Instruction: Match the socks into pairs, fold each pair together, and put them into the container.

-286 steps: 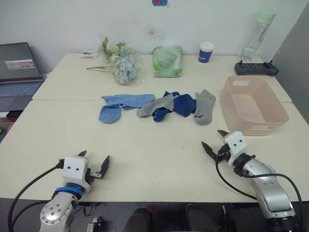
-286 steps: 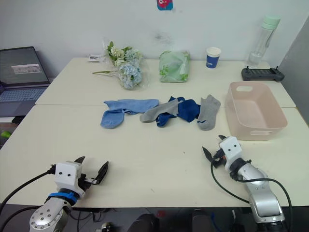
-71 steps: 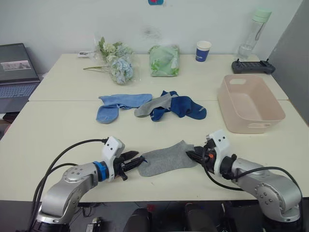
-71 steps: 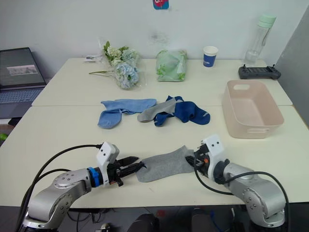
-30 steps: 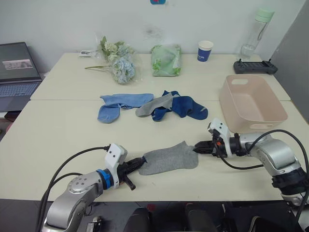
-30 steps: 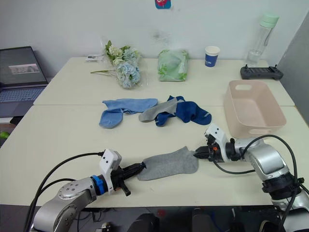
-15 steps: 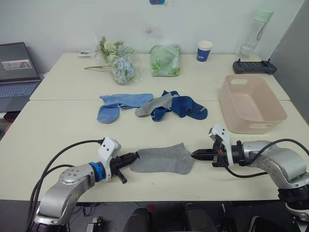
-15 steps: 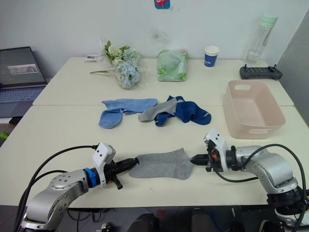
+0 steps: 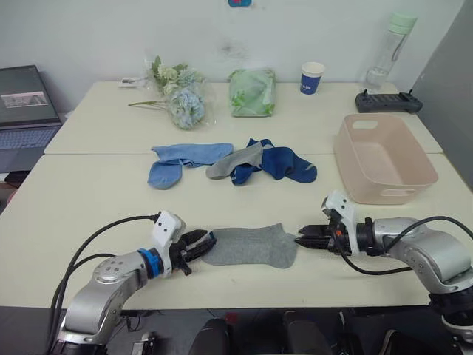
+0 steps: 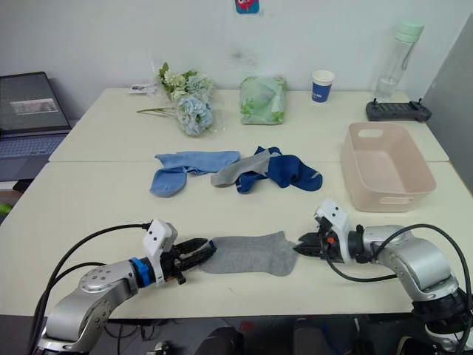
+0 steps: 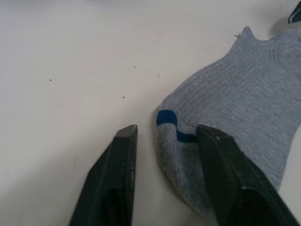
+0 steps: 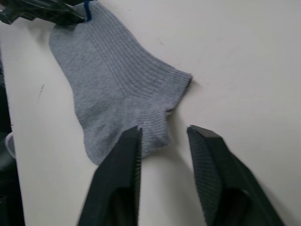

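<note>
A grey sock point(image 9: 250, 246) is laid flat near the front edge of the tabletop point(image 9: 89, 200). At its striped end the left gripper point(image 11: 162, 176) is parted, gripping nothing. At the other end the right gripper point(image 12: 162, 160) is likewise open and empty. The remaining socks point(image 9: 229, 160) are heaped mid-tabletop; the tub point(image 9: 384, 159) stands at the right edge. If either gripper is closed carelessly, the fabric may be bunched or dragged.

- A pale cream table point(image 9: 89, 200) meets a second table point(image 9: 310, 122) at a seam.
- A white wall point(image 9: 96, 33) rises at twelve o'clock.
- A grey panel point(image 9: 451, 96) stands at two o'clock.
</note>
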{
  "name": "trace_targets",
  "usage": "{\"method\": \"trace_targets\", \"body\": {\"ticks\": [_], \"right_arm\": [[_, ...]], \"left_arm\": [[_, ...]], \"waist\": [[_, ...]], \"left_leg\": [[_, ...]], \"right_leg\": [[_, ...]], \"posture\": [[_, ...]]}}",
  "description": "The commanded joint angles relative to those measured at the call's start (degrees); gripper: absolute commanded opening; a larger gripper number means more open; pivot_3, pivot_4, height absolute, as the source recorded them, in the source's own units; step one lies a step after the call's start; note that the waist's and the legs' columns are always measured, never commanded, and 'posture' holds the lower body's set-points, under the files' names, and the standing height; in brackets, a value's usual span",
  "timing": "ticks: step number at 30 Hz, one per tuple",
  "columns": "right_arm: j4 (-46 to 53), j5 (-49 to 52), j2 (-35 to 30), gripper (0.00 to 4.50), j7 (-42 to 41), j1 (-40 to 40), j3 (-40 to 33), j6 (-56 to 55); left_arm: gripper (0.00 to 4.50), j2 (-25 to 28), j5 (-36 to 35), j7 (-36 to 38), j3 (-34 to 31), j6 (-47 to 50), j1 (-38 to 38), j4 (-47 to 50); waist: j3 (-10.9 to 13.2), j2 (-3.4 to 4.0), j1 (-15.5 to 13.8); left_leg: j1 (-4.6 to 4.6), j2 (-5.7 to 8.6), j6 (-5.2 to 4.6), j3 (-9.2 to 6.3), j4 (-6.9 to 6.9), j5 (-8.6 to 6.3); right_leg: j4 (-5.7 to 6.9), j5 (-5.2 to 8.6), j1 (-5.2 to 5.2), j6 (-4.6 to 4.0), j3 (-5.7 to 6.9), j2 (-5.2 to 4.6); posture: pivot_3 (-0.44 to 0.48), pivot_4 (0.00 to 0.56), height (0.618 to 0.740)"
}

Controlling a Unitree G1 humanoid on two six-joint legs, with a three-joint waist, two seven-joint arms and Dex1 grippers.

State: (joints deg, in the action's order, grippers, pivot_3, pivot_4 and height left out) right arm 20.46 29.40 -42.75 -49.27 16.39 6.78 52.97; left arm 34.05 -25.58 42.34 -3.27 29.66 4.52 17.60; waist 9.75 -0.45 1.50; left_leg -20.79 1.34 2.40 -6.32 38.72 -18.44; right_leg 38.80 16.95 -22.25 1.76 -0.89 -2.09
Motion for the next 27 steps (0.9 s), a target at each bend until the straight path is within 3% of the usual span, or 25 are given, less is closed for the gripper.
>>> {"method": "trace_targets", "body": {"ticks": [1, 5, 6, 9, 15, 17, 21, 27], "right_arm": [[-0.08, 0.45, 0.00, 2.72, 0.43, 2.42, -3.73, -2.34], [2.16, 3.01, 2.51, 2.72, -0.24, 5.93, -4.86, -4.32], [2.74, 1.50, 3.37, 2.72, -0.06, 6.20, -3.24, -6.56], [3.57, -4.83, 5.95, 2.15, 0.55, 5.95, 4.20, -13.66], [-1.84, -15.52, 9.62, 0.02, 1.26, 5.58, 13.27, -25.95], [-4.82, -18.63, 9.37, 0.00, 1.46, 4.29, 14.52, -29.19], [-8.71, -24.37, 5.46, 0.00, -0.57, 1.67, 15.65, -37.48], [-10.35, -23.20, 3.44, 0.00, -1.67, -0.88, 11.05, -40.58]], "left_arm": [[3.02, 2.08, -2.67, 0.53, -5.37, 1.19, -0.04, 2.03], [3.02, 4.98, -6.06, 3.56, -9.75, 0.65, -2.44, 3.36], [3.02, 5.69, -5.08, 4.87, -8.80, -0.95, -3.02, 3.32], [2.44, 6.93, 3.29, 8.91, -0.67, -11.36, -4.76, 3.56], [0.49, 3.27, 12.24, 8.13, 9.84, -18.24, -9.16, -0.95], [0.04, 1.00, 15.08, 5.88, 12.21, -20.10, -9.65, -4.53], [0.04, -0.05, 18.58, 4.26, 13.78, -20.89, -8.84, -8.70], [0.04, 1.07, 17.95, 3.77, 11.75, -20.12, -6.21, -6.55]], "waist": [[0.01, 0.00, 0.00], [0.03, -0.01, 0.03], [0.03, -0.01, 0.03], [0.02, -0.02, -0.02], [0.01, -0.07, -0.05], [0.01, -0.06, -0.02], [0.01, -0.07, -0.01], [-0.01, -0.04, 0.14]], "left_leg": [[0.00, 0.00, 0.00, -0.01, 0.00, 0.00], [0.00, -0.01, 0.00, -0.02, 0.01, 0.00], [0.00, -0.01, 0.00, -0.04, 0.01, 0.00], [0.01, 0.01, 0.01, -0.01, -0.01, 0.01], [-0.09, 0.04, 0.23, 0.05, 0.00, 0.13], [-0.05, 0.04, 0.23, 0.05, -0.01, 0.13], [-0.04, 0.04, 0.17, 0.05, 0.01, 0.10], [0.10, 0.01, 0.01, 0.06, 0.01, 0.01]], "right_leg": [[0.02, 0.00, 0.00, 0.00, 0.01, 0.00], [0.08, 0.00, -0.03, 0.00, 0.01, 0.01], [0.08, 0.00, -0.02, 0.00, 0.04, 0.02], [0.03, 0.00, 0.00, 0.00, 0.02, 0.02], [-0.24, -0.01, -0.01, 0.01, -0.02, -0.02], [-0.18, -0.01, -0.02, 0.01, -0.03, -0.01], [-0.11, -0.01, -0.02, 0.01, -0.02, 0.00], [0.09, -0.01, 0.03, 0.01, -0.05, 0.01]], "posture": [[0.000, 0.150, 0.740], [0.000, 0.150, 0.740], [0.000, 0.150, 0.740], [0.000, 0.150, 0.740], [0.000, 0.150, 0.740], [0.000, 0.150, 0.740], [0.000, 0.150, 0.740], [0.000, 0.150, 0.740]]}}
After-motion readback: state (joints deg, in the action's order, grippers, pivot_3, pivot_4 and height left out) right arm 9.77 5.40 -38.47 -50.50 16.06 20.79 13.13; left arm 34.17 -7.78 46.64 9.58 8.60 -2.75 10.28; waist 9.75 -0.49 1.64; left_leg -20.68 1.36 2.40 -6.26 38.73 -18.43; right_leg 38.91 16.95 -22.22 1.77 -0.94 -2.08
